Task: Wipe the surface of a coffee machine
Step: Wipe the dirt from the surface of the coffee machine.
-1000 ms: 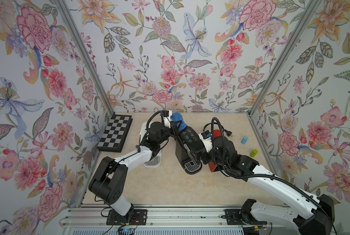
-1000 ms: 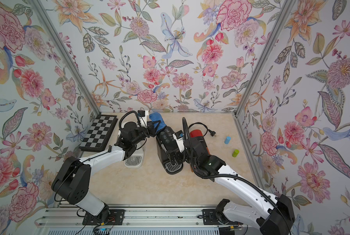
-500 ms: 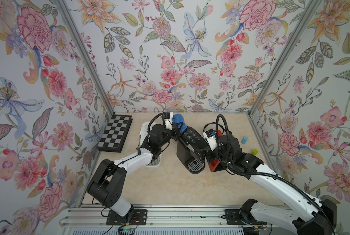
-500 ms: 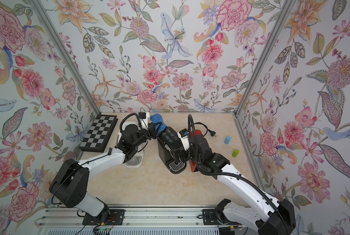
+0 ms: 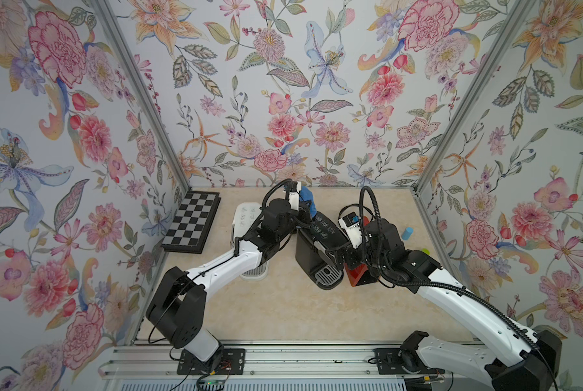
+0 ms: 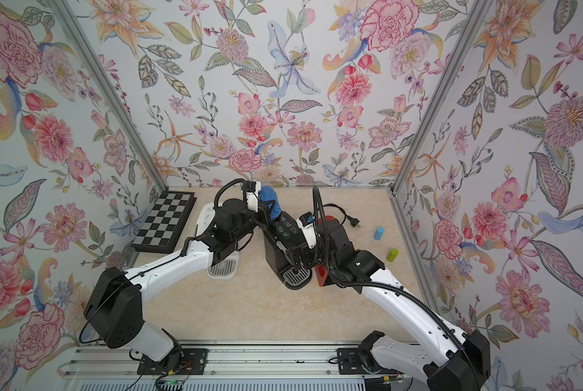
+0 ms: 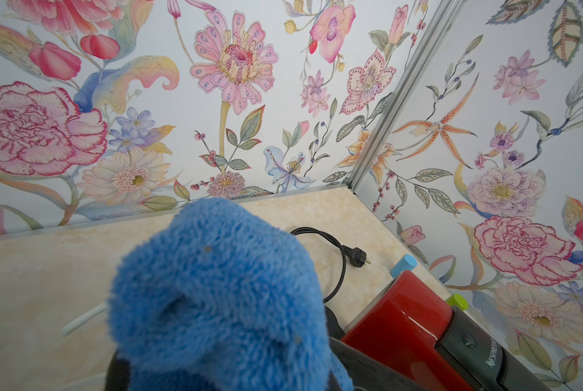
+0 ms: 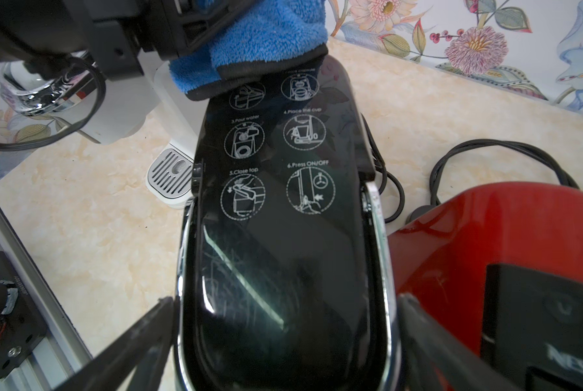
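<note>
Blue microfibre cloth (image 8: 256,44) clamped in left gripper (image 5: 301,210), jaws closed tight on it; cloth pressed onto rear top of black coffee machine (image 8: 283,254). Machine stood mid-table between white coffee machine (image 5: 246,216) and red Nespresso machine (image 5: 359,274). Right gripper (image 8: 286,299) spread wide, machine front straddled; contact not discernible.

Lid of black coffee machine (image 8: 276,270) read "3.Pour water", "4.Place the cup", "5.Close top", "6.Press ON/OFF". The red machine (image 7: 405,321) beside it showed partial "NESPRES".
</note>
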Motion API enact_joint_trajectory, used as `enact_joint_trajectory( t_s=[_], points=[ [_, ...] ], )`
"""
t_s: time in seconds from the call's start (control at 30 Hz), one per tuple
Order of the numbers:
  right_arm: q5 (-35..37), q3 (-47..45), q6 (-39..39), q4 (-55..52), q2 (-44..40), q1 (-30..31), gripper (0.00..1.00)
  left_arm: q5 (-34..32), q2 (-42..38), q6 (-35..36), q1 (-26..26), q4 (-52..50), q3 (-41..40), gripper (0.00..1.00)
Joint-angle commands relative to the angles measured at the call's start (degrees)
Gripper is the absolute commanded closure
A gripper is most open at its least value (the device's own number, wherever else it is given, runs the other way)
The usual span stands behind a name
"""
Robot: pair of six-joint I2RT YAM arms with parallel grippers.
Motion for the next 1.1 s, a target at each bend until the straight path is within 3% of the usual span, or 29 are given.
enact_joint_trajectory(
  t_s=[0.0, 0.17, 0.47, 0.8, 1.07],
  points=[
    [1.99, 3.99, -0.07, 2.13, 0.41, -0.61, 0.0, -8.29, -2.62, 0.91, -0.63, -1.56, -1.97, 1.0],
    [1.93, 6.05, 0.5, 2.31, 1.57, -0.75, 0.0, -4.26, -1.46, -0.18, -0.47, -0.06, -2.91, 1.0],
    [1.83, 6.99, 1.64, 3.67, 4.3, -0.64, 0.0, -6.11, 0.16, -2.56, -0.46, 1.39, -7.62, 1.0],
    [1.12, 3.25, 0.98, 3.31, -0.08, -3.08, 0.0, -1.38, -2.43, -4.6, -1.16, 3.12, -9.54, 1.0],
    [-0.67, 3.43, 0.72, 2.36, -2.21, -3.87, 0.0, -1.23, -3.45, -0.84, -0.99, -0.71, -3.9, 1.0]
  ],
)
